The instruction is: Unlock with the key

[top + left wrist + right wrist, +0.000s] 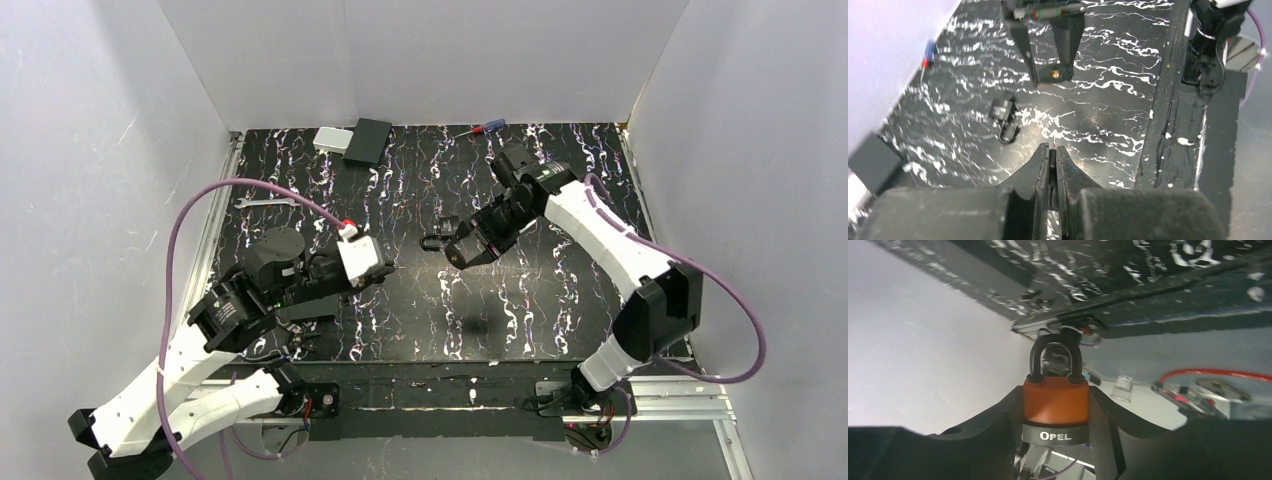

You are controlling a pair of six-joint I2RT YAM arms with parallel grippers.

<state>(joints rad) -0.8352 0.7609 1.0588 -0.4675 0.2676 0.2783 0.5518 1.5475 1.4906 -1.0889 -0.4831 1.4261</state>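
Two grips | left jaws closed on key (1053, 147): thin silvery tip showing | right jaws clamp orange padlock (1055, 401)

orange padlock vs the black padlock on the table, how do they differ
The orange padlock has an orange body and black base; the black padlock is dark all over. The orange padlock is clamped in the right tool, off the table; the black padlock lies on the table, untouched. Both have dark shackles.

A wrench (265, 202), screwdriver (478, 128) and black box (367, 141) lie apart.
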